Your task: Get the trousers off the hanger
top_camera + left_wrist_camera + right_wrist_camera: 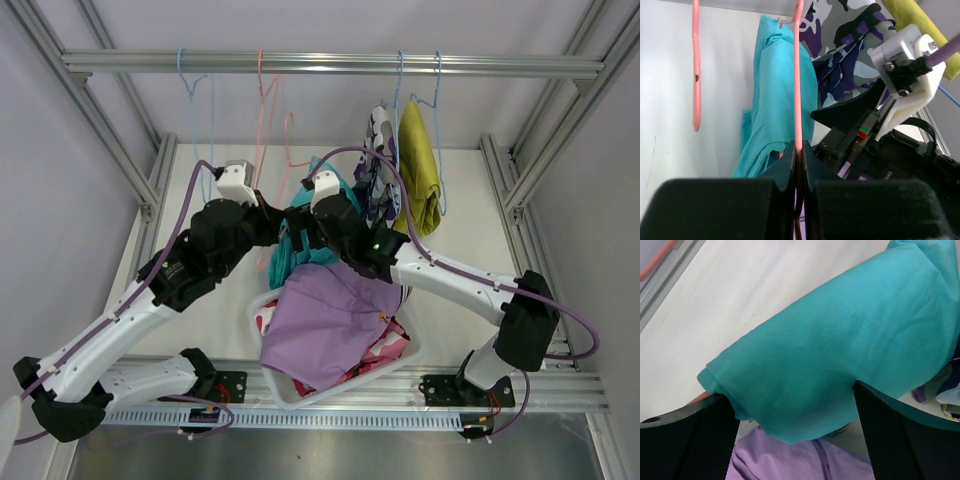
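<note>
Holding the pink hanger (797, 75) is the function of the left end effector (798, 150): its jaws are fully closed on the hanger wire. The teal shorts (777, 100) hang directly beside that wire and appear to be draped over the hanger's upper part; the exact point of attachment cannot be made out. The right end effector (790, 390) stands wide open, with a fold of the teal cloth lying between its jaws but not pinched. Lower down, the basket (262, 300) on the bench (450, 200) holds the lilac shorts (330, 320). The camouflage shorts (378, 150) and the mustard shorts (418, 170) hang from the rail (330, 63), just beside the right arm.

Probable faults from this position:
- Thin grip. If the right jaws close on only the edge of the fold, the cloth slips out under load and the shorts do not come off.
- Binding. A pull across the wire may jam the cloth and twist the hanger in the left grip.
- Snagging. The right arm may catch the camouflage shorts.
- Early release. The shorts may land on the bench, not in the basket.
</note>
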### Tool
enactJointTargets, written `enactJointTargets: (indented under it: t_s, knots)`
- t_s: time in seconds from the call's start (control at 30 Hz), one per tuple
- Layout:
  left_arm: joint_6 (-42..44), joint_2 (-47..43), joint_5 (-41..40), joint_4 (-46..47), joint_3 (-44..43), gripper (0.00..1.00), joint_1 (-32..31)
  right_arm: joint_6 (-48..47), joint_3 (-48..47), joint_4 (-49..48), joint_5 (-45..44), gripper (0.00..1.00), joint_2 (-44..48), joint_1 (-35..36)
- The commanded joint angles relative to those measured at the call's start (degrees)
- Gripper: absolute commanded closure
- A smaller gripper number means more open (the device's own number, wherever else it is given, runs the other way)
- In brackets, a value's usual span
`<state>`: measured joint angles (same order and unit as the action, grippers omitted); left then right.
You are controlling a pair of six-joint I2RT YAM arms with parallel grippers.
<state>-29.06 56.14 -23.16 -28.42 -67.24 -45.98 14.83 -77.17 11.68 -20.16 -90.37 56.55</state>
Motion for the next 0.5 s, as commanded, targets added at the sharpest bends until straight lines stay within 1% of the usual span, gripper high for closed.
enactJointTargets:
  t_s: [0.0,0.1,0.2,0.23,0.3,0.33,0.37,0.43,0.47]
  knots:
    - [-0.39,-0.42,1.01,4.17,-0.61,1.0,0.36,-2.08,-2.11,-2.01,-3.39,0.08,-1.13,-1.62]
    - [-0.21,-0.24,1.01,4.08,-0.78,0.99,0.36,-2.61,-1.76,-3.33,-2.96,0.09,-1.48,-3.37]
    - [0.05,0.02,0.75,4.08,-0.87,1.0,0.36,-3.05,-1.85,-4.03,-1.38,0.24,-1.92,-4.43]
    - [0.14,0.28,0.83,3.99,-0.79,0.99,0.36,-3.23,-1.93,-4.65,-0.5,0.4,-2.0,-4.96]
    - [0.32,0.55,0.83,3.99,-0.87,0.99,0.36,-3.93,-2.11,-5.52,1.51,0.57,-2.01,-5.31]
    - [0.32,0.81,0.92,3.99,-0.79,0.99,0.36,-3.84,-2.37,-5.36,2.49,0.7,-2.09,-5.75]
    - [0.41,1.16,1.01,3.9,-0.96,0.99,0.36,-3.67,-2.9,-4.92,3.37,0.76,-2.27,-6.02]
    - [0.32,1.69,1.18,3.73,-1.05,0.99,0.45,-3.14,-4.65,-3.86,5.3,1.0,-2.53,-6.37]
    - [0.23,2.39,1.18,3.55,-1.22,0.99,0.36,-2.97,-5.1,-3.69,5.74,1.0,-2.62,-6.54]
